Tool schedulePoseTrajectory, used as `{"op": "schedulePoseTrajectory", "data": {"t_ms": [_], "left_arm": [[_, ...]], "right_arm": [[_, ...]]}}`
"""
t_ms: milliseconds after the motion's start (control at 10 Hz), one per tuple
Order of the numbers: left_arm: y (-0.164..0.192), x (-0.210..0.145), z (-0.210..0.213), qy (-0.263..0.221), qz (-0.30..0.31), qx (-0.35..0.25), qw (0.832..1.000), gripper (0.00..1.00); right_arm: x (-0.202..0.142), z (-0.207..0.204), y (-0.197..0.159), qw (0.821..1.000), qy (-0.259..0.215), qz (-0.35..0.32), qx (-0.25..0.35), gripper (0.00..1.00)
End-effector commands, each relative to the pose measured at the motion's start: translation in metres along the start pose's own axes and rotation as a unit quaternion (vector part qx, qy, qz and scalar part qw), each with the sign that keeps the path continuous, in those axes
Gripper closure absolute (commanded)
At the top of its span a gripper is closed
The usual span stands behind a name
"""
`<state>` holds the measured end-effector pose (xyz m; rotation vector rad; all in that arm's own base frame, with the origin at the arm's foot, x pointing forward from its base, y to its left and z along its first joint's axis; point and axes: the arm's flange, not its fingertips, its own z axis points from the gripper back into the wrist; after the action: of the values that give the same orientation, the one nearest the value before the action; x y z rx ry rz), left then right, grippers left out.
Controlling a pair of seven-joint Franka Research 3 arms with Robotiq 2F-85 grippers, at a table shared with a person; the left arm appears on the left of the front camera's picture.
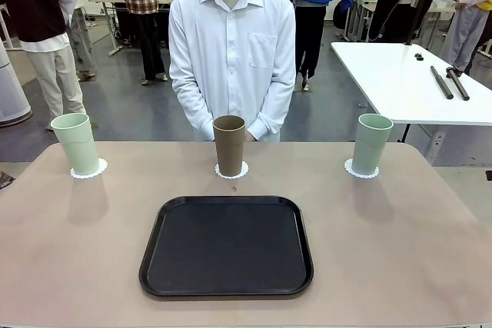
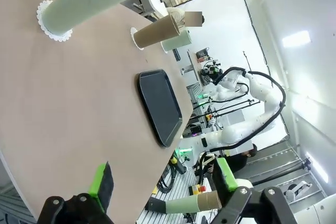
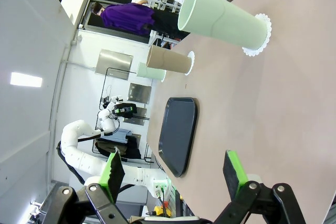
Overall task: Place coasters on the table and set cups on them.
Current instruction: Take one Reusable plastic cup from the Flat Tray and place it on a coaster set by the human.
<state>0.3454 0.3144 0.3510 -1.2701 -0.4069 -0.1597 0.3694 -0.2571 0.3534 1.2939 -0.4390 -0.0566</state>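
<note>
Three cups stand upright along the far side of the table [image 1: 400, 251], each on a lacy white coaster. The left mint cup [image 1: 75, 144] rests on a coaster [image 1: 88, 169], the brown cup [image 1: 229, 145] on the middle coaster [image 1: 231, 172], and the right mint cup [image 1: 371, 144] on a coaster [image 1: 360, 169]. My left gripper [image 2: 164, 179] is open and holds nothing, off the table's left end, with the left mint cup [image 2: 86, 1] nearest. My right gripper [image 3: 174, 170] is open too, off the right end, facing the right mint cup [image 3: 220, 19].
A black square tray [image 1: 227, 246] lies bare at the table's near middle. A person in a white shirt [image 1: 231, 44] stands at the far edge behind the brown cup, hands clasped low. A white table with black rods [image 1: 450, 82] stands back right.
</note>
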Motion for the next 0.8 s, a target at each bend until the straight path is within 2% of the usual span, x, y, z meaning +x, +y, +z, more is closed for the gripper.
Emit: {"op": "schedulePoseTrajectory", "data": {"t_ms": [0,200,400,500,700], "left_arm": [[-0.009,0.001,0.003,-0.016,-0.026,0.029,0.999,0.0],[-0.019,-0.002,0.006,-0.033,-0.053,0.059,0.996,0.0],[-0.021,-0.002,0.008,-0.031,-0.06,0.068,0.995,0.0],[-0.016,0.006,0.013,-0.016,-0.039,0.05,0.998,0.0],[-0.016,0.006,0.013,-0.016,-0.039,0.05,0.998,0.0]], "right_arm": [[0.0,-0.001,0.001,1.0,0.0,0.0,0.001,0.0],[0.0,-0.001,0.001,1.0,0.0,0.0,0.001,0.0],[0.0,-0.001,0.001,1.0,0.0,0.0,0.001,0.0],[0.0,-0.001,0.001,1.0,0.0,0.0,0.001,0.0],[0.0,-0.001,0.001,1.0,0.0,0.0,0.001,0.0]]}}
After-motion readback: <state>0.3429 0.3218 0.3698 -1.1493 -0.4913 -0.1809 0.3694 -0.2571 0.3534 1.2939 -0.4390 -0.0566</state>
